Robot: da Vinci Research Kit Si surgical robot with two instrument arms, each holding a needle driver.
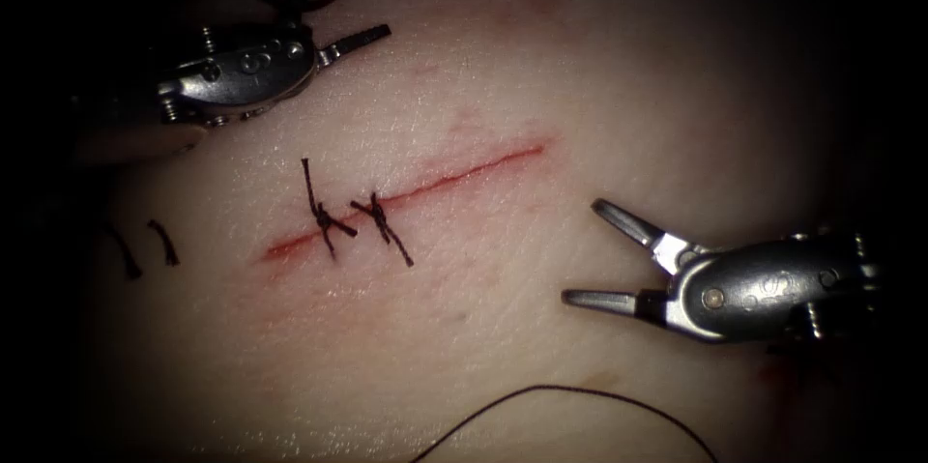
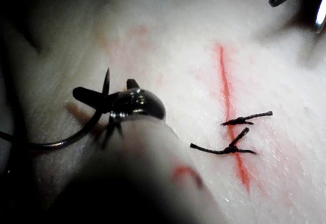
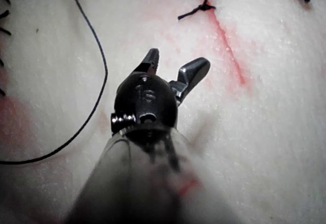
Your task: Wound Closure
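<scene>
Left pincer [image 1: 356, 39] lies over the tissue [image 1: 541, 67] up and to the left of the cut [image 1: 464, 173], well apart from it. In the left wrist view the same pincer [image 2: 94, 96] is open, with the curved needle [image 2: 76, 136] lying across one jaw a short way behind its sharp tip, which stands up past the jaws. The rest of the curve sweeps down and away from the tool, free of the tissue. The needle appears to be clear of the surface along its whole length, though its far end runs into shadow.

Right pincer [image 1: 599, 255] rests to the right of the cut, jaws spread wide, gripping nothing. The right wrist view confirms this: the pincer [image 3: 175, 66] is agape above bare tissue, just short of the cut's end.

Two knotted stitches [image 1: 353, 221] cross the left part of the cut, their cut ends sticking out. The right part of the cut is unstitched and shows a thin line of red fluid [image 1: 483, 165].

A loop of thread [image 1: 570, 395] lies slack on the tissue below the right tool. Two short cut ends of thread [image 1: 145, 245] lie far left of the cut.
</scene>
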